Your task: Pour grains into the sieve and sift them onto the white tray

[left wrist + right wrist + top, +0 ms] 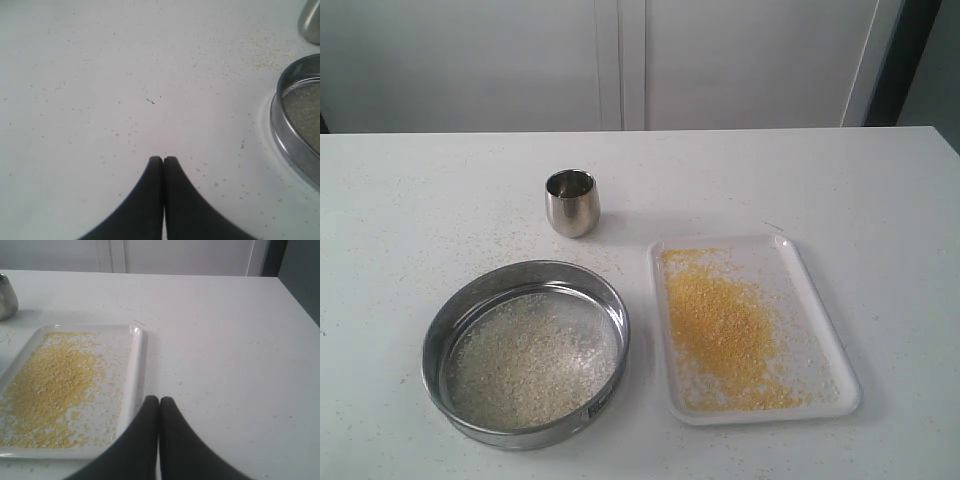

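Note:
The steel sieve [525,352] rests on the table at the front left, with pale whitish grains [525,365] lying on its mesh. To its right lies the white tray [820,330], with fine yellow-orange grains [720,330] spread over it. Neither arm shows in the exterior view. My left gripper [163,159] is shut and empty above bare table, with the sieve's rim [285,130] off to one side. My right gripper [159,399] is shut and empty, beside the tray's long rim [136,385]; the yellow grains [50,385] show there too.
A small rounded steel cup [571,202] stands upright behind the sieve; its edge shows in both wrist views [311,20] [6,297]. Stray granules speckle the white table [820,190]. White cabinet doors stand behind the table's far edge.

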Controlling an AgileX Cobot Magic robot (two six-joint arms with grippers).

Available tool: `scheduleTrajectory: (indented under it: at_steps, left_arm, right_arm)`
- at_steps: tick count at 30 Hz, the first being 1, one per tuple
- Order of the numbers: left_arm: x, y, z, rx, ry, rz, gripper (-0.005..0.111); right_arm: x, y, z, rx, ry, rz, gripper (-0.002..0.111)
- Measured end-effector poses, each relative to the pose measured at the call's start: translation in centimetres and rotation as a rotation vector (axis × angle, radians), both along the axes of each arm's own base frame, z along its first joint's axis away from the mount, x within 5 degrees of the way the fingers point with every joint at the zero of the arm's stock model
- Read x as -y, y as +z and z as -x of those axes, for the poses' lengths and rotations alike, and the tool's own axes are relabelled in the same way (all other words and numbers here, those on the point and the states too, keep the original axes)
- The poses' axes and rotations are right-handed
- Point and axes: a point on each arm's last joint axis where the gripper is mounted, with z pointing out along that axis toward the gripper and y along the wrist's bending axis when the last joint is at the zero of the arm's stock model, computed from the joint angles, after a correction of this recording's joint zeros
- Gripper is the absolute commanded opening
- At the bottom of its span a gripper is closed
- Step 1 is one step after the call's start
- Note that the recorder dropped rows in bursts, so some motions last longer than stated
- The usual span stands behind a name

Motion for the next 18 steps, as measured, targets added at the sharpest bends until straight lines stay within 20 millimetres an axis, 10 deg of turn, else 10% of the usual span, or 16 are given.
scheduleTrajectory:
  at_steps: [18]
  left_arm:
    - [0.0, -2.1, -0.1, -0.015, 0.0, -0.004, 0.0]
  right_arm:
    - [0.0, 0.0, 0.0, 0.0, 0.0, 0.0, 0.0]
